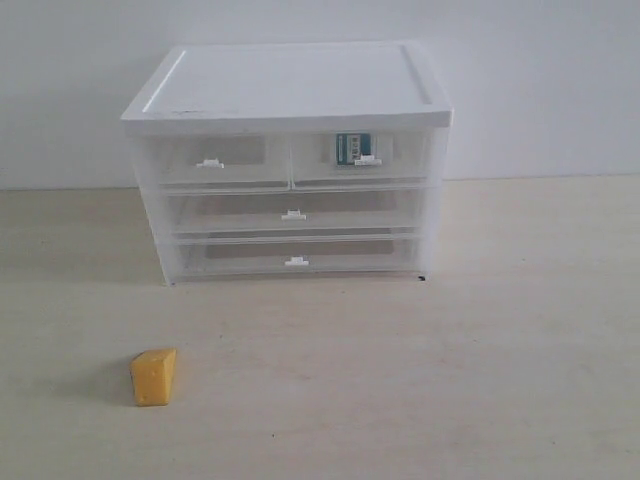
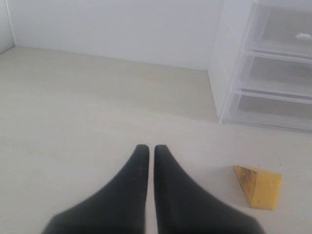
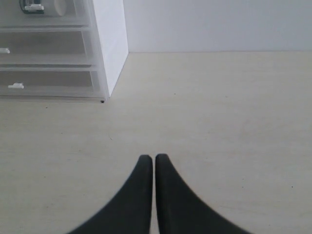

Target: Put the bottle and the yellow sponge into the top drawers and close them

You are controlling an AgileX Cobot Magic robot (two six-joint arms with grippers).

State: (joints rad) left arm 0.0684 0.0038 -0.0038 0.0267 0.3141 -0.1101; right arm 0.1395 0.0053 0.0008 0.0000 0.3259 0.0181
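The yellow sponge (image 1: 154, 376) lies on the table in front of the cabinet, to its left; the left wrist view shows the yellow sponge (image 2: 260, 186) beside my left gripper (image 2: 147, 148), which is shut and empty. The bottle (image 1: 352, 149) sits inside the right top drawer (image 1: 362, 159), which is pushed in; the right wrist view catches the bottle (image 3: 41, 6) at its edge. The left top drawer (image 1: 213, 160) is shut too and looks empty. My right gripper (image 3: 153, 158) is shut on nothing, over bare table away from the cabinet. Neither gripper shows in the exterior view.
The white cabinet (image 1: 290, 85) stands at the back against a pale wall. Below the top drawers are two full-width clear drawers (image 1: 292, 213), both shut. Pale wooden table surface (image 1: 450, 380) spreads in front and to both sides.
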